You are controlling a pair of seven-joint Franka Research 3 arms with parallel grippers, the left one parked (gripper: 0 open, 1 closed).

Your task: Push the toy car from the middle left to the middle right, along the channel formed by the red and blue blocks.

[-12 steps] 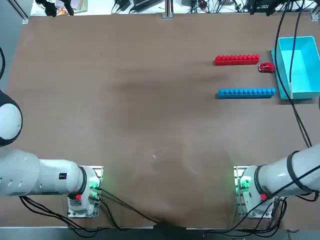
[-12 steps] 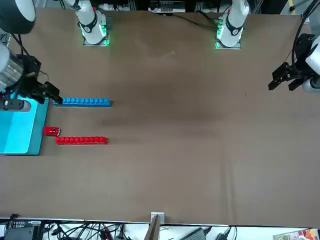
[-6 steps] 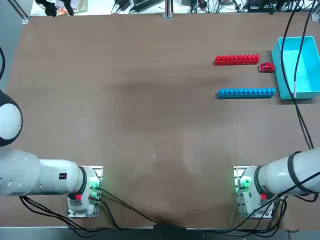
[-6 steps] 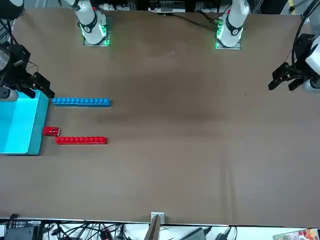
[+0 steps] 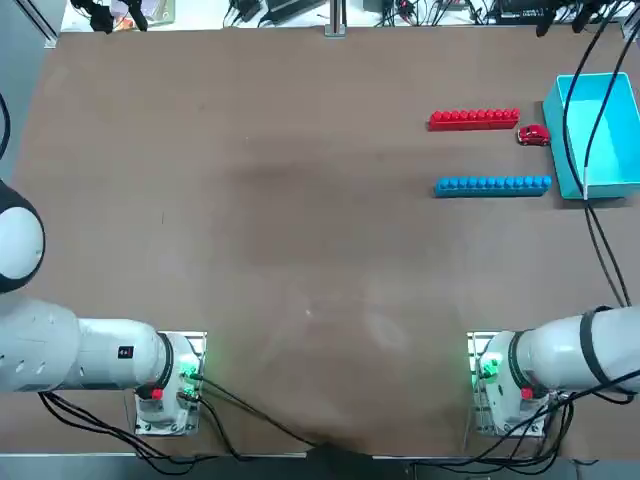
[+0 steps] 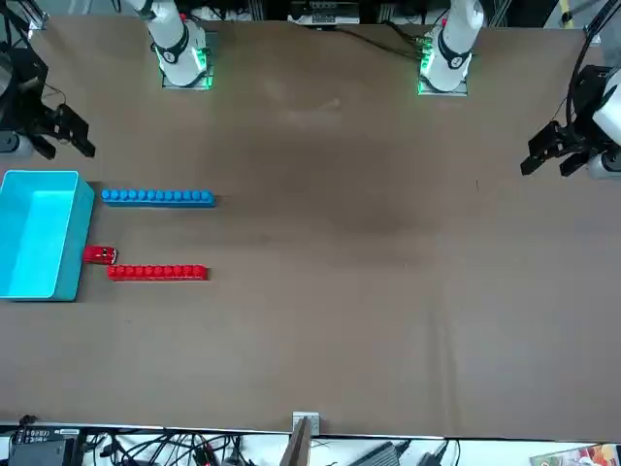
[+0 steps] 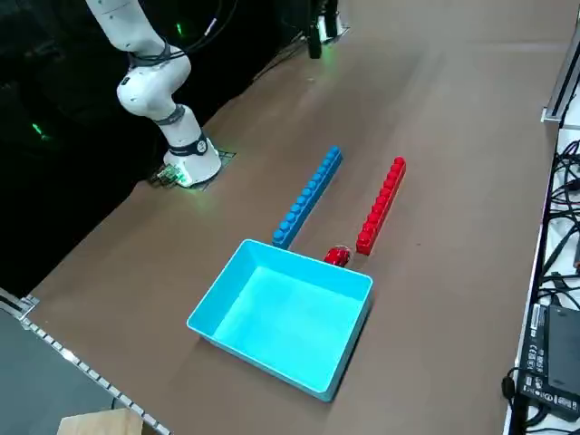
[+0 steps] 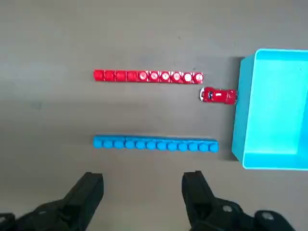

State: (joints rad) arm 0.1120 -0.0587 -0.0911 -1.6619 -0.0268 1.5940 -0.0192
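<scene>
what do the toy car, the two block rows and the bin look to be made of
Toy car: painted metal or glossy plastic, can't tell which; bright glints on its red body.
Red row and blue row: probably moulded plastic, fairly shiny, with regular round studs.
Bin: likely plastic, smooth, one even light blue with thin walls.

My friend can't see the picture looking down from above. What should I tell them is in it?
A tiny red toy car sits by the left side of a light blue open bin, just past the right end of a red brick row. A blue brick row lies below, and the right gripper's fingertips show at the top edge, towards the right.
</scene>
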